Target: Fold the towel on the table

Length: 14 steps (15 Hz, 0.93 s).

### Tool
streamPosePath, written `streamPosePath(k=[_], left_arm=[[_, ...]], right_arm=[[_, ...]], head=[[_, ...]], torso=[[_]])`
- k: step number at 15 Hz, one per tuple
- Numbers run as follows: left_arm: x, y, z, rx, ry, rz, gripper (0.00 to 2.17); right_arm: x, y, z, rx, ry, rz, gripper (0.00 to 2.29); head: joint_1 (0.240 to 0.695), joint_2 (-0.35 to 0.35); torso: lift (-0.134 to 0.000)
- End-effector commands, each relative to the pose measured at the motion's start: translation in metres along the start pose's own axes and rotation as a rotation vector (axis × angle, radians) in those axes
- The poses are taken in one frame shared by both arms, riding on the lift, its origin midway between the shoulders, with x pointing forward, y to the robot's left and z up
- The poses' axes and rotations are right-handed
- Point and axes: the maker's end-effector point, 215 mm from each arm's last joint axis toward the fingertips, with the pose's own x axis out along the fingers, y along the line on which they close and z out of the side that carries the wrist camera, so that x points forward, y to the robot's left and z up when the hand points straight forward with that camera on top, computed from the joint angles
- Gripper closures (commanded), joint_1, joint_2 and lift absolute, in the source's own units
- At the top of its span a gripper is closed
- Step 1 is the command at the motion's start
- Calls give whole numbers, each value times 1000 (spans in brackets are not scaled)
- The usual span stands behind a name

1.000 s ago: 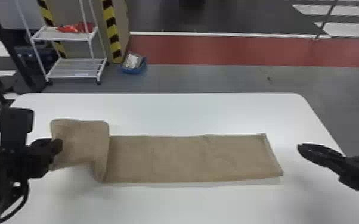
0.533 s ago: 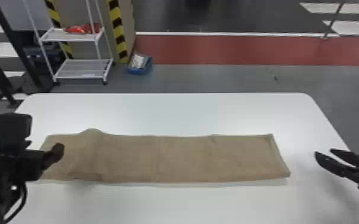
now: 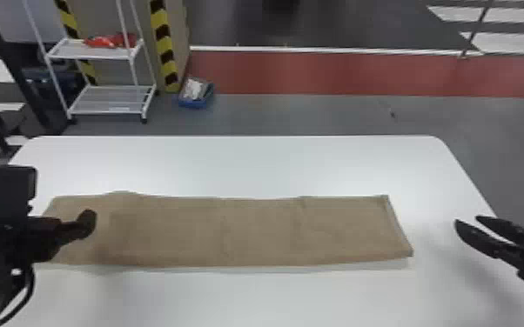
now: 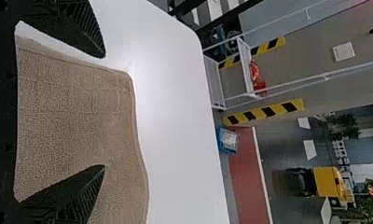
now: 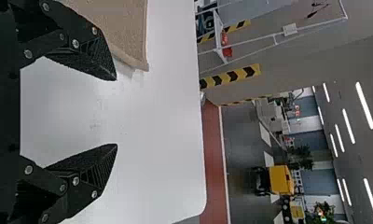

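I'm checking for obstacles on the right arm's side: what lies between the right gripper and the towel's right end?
Bare white tabletop lies between the right gripper and the towel's right end, as the head view shows.

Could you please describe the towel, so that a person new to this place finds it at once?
Find the white table. Across it, from left to right, lies the towel, a long, low strip. Its tan cloth sets it apart from the black left gripper over its left end and the black right gripper beyond its right end.
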Motion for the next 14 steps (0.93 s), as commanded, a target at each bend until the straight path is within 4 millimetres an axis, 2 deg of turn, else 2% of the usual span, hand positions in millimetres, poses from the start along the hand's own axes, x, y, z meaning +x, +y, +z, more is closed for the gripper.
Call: streamPosePath(k=[1, 4, 6, 8, 11, 13, 14], left_arm=[[-2, -20, 2, -11, -5, -50, 43], [5, -39, 6, 0, -4, -101, 238], [14, -43, 8, 3, 4, -109, 269], [19, -52, 8, 8, 11, -128, 316], [23, -73, 1, 40, 35, -161, 350], [23, -81, -4, 58, 50, -168, 350], [22, -84, -4, 63, 49, -174, 421]], right_arm=[[25, 23, -1, -18, 10, 30, 505], [62, 50, -3, -41, 38, 76, 505], [84, 73, -8, -55, 75, 110, 556], [101, 87, -12, -77, 114, 115, 620], [113, 95, -27, -73, 204, 119, 620], [112, 92, -29, -70, 212, 107, 620], [111, 89, -29, -71, 213, 103, 711]], head=[[695, -12], [695, -2], [695, 19], [695, 43], [695, 60], [695, 59], [695, 56]], torso=[[-124], [-124], [-124], [-124], [-124], [-124], [-124]])
